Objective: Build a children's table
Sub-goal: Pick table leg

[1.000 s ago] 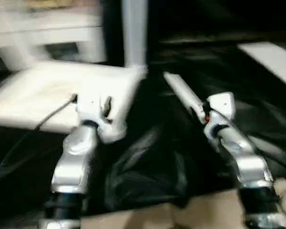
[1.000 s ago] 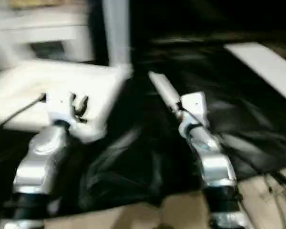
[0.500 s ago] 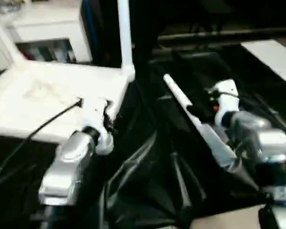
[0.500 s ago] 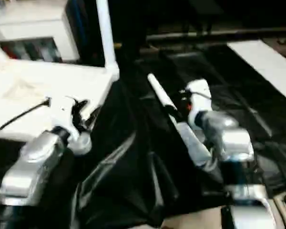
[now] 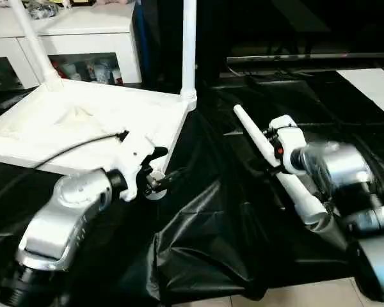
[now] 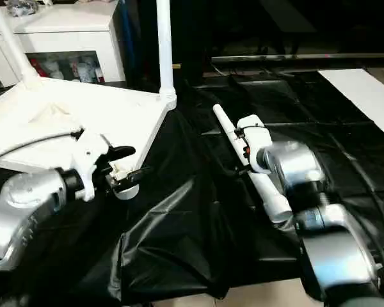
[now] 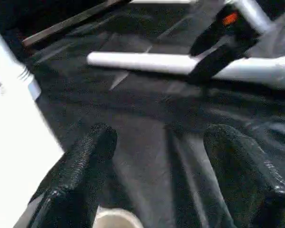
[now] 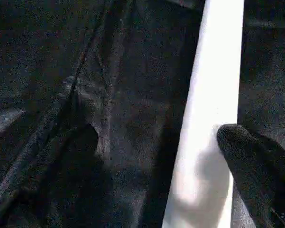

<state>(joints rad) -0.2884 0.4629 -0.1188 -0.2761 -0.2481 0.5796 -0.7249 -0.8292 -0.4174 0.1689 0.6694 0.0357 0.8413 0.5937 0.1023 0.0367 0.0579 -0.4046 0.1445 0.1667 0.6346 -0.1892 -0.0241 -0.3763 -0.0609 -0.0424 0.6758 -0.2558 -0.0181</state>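
Kids' table top (image 5: 83,125) lies upside down on black-draped tabletop (image 5: 230,243), w/ two legs (image 5: 189,51) upright in far sockets. Loose leg (image 5: 278,169) lies to its right. L gripper (image 6: 129,163) jaws apart at near corner socket (image 5: 155,192); R gripper (image 8: 156,142) jaws released, straddling loose leg.

My head pair looks down over both forearms at the black-draped work table (image 5: 243,211); each wrist camera hugs its drape, both catching the loose leg (image 7: 180,64).
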